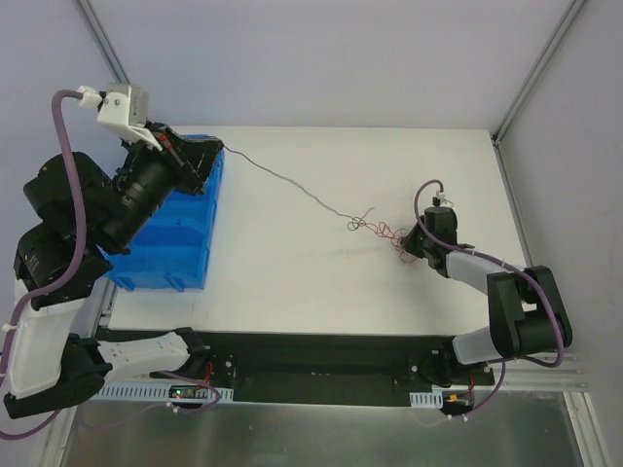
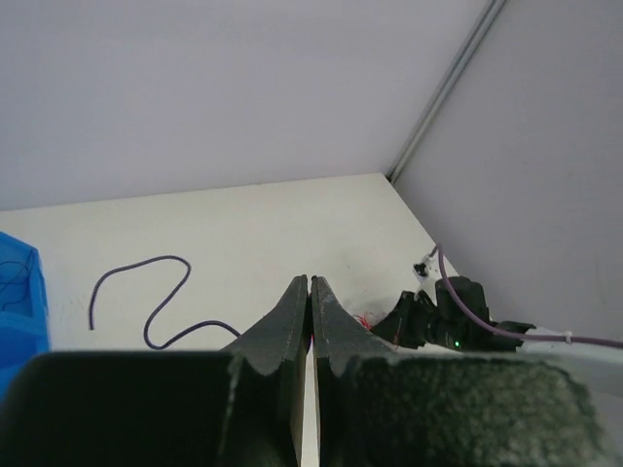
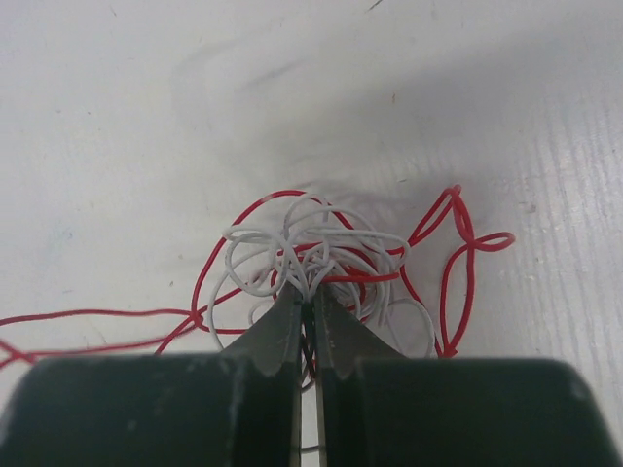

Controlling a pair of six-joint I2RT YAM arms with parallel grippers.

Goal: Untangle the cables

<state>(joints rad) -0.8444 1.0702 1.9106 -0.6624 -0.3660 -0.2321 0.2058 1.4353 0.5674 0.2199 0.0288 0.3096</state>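
bin (image 1: pixel 167 245) on table (image 1: pixel 321 170) left, cables (image 1: pixel 378 231) right of centre, right gripper (image 1: pixel 409 243) at them

The left arm is rearing up at the upper left of the frame, its left claw (image 1: pixel 216 152) clamping shut on the cables (image 3: pixel 311 251). The right arm is stretching low at right, its right claw (image 1: pixel 407 240) pinching them too.

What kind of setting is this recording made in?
Most likely a lab robot cell, not a home or factory floor: a white table enclosed by plain grey panels on metal frame posts, with a blue plastic bin and a small wire tangle on it.
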